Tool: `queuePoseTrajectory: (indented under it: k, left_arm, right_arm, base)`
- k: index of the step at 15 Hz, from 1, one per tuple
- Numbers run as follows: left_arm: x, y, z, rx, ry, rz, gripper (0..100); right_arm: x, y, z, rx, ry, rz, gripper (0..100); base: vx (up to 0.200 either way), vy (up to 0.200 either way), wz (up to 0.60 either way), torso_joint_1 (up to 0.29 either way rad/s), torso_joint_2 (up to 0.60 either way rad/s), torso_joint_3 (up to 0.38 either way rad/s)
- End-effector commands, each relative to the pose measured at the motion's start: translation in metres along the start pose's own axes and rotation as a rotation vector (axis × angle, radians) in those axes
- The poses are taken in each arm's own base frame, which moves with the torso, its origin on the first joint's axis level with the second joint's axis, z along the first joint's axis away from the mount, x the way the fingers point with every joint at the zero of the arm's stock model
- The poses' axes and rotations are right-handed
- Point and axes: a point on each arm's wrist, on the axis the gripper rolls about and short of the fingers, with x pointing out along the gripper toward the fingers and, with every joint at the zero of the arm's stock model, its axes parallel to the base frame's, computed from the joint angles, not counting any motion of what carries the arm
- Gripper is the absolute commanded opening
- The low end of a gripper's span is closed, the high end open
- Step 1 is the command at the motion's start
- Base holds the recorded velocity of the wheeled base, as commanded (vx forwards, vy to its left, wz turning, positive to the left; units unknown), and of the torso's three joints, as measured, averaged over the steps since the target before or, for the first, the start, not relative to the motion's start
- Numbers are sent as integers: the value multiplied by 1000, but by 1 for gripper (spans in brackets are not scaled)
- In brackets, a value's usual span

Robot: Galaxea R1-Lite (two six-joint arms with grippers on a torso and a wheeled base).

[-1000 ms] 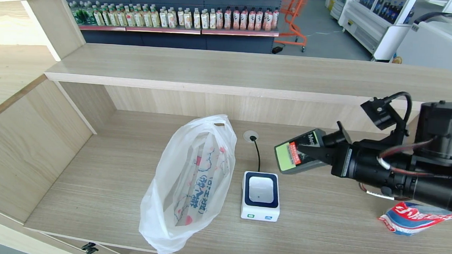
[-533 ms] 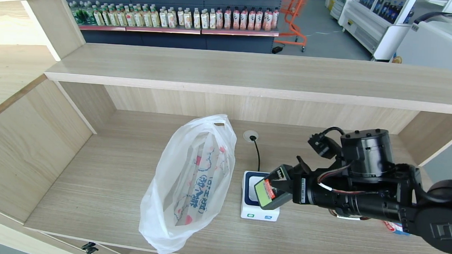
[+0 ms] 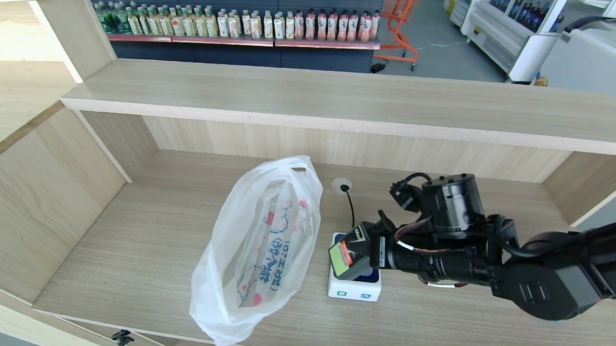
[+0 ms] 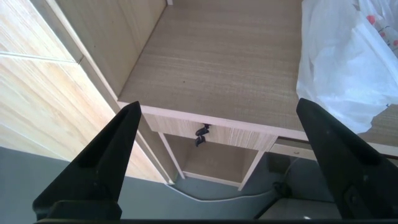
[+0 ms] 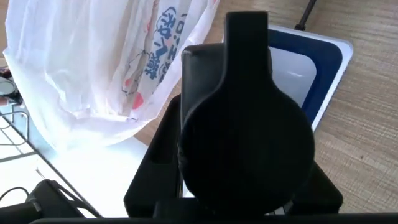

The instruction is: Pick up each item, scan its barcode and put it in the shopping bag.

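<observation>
My right gripper (image 3: 358, 248) is shut on a small dark box (image 3: 347, 254) with a green end and a red label. It holds the box just above the white and blue barcode scanner (image 3: 354, 288), whose blue frame (image 5: 328, 57) lies under the box in the right wrist view. To the left of the scanner lies the white plastic shopping bag (image 3: 257, 249), its mouth open, with blue and pink print on it. The bag (image 5: 93, 68) is close beside the held box. My left gripper (image 4: 217, 168) hangs open off the counter's front edge, near the bag's bottom (image 4: 348, 68).
A black cable (image 3: 350, 210) runs from the scanner to a grommet hole (image 3: 342, 185) in the wooden counter (image 3: 128, 248). A raised ledge (image 3: 342, 99) borders the back and a side wall (image 3: 42, 198) the left. Bottle shelves stand beyond.
My right arm has swung left and down with the box, from high over the counter's right to just over the scanner. It now covers the snack packet at the right.
</observation>
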Motion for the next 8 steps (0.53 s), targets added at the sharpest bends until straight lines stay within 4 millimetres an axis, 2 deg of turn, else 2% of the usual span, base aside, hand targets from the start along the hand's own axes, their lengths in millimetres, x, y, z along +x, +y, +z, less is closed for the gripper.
queuePoseTrajectory:
  k: [1, 6, 8]
  left_arm:
    - [0, 0, 0, 0, 0, 0, 100]
    - [0, 0, 0, 0, 0, 0, 100]
    - [0, 0, 0, 0, 0, 0, 100]
  right_arm:
    - [9, -1, 1, -1, 6, -4, 0]
    - [9, -5, -6, -50, 21, -49, 0]
    - [-14, 8, 11, -42, -61, -3, 0]
  base:
    - [0, 0, 0, 0, 0, 0]
    - [0, 0, 0, 0, 0, 0]
    - [0, 0, 0, 0, 0, 0]
